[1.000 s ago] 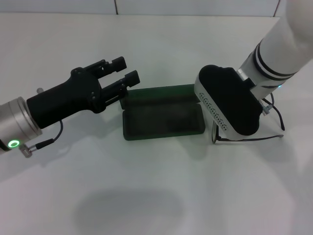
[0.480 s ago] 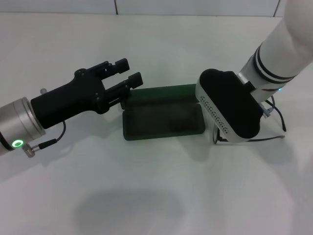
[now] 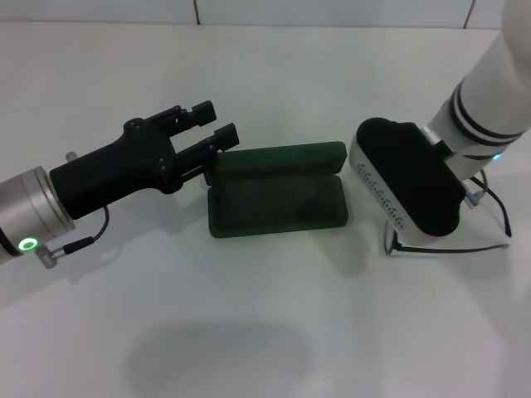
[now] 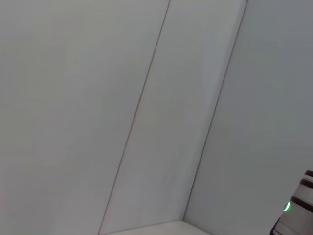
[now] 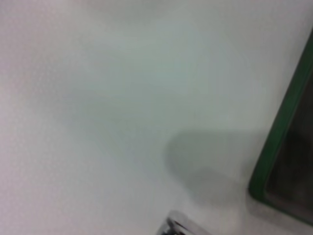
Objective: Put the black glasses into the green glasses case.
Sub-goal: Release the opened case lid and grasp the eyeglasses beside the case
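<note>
The green glasses case [image 3: 278, 203] lies open mid-table, its lid [image 3: 282, 158] folded back; one corner also shows in the right wrist view [image 5: 282, 142]. The black glasses [image 3: 452, 247] are just right of the case. Only a slim temple arm and part of the frame show from under my right hand. My right gripper [image 3: 415, 217] sits over them and its fingers are hidden by the hand body. The glasses travel with it. My left gripper [image 3: 214, 123] hovers at the case's back left corner, open and empty.
The white table [image 3: 249, 332] stretches around the case, with a wall seam at the back edge [image 3: 197, 12]. The left wrist view shows only pale wall panels and a bit of the right arm [image 4: 301, 205].
My right gripper has shifted to the right, away from the case, and the glasses moved with it. The case lid now shows fully. The left gripper has barely moved.
</note>
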Controlling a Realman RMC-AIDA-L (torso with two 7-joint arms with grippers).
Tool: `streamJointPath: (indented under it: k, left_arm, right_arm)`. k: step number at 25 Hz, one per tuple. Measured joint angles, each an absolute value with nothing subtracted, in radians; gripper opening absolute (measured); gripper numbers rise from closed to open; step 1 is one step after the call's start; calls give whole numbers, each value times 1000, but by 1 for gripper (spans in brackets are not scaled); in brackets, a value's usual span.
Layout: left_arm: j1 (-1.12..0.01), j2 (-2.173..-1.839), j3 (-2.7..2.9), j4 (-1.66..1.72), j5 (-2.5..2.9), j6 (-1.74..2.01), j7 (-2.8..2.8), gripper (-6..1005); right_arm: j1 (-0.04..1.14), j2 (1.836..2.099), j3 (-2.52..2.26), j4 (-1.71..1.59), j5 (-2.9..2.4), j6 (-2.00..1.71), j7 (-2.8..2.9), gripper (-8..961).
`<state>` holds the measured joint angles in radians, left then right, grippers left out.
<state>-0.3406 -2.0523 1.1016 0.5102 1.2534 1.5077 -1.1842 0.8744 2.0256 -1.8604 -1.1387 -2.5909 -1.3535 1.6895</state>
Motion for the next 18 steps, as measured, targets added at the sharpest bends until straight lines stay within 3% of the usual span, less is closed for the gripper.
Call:
streamJointPath:
  k: [7,10,18]
  left_arm:
    - [-342,-2052,1101,510,1253,1499,-1188,575]
    - [-342,-2052,1101,510,1253,1499,-1187,574]
    - [-342,-2057,1101,510,1253,1495,-1184,573]
  right_arm:
    - [851,2026,-1840,-1167,-2642,-1356,1700,480]
    - [851,2025,-1839,-1171,-2647,-1357,1701,384]
    - [850,2025,-1845,-1171,-2648,-1350,1691,381]
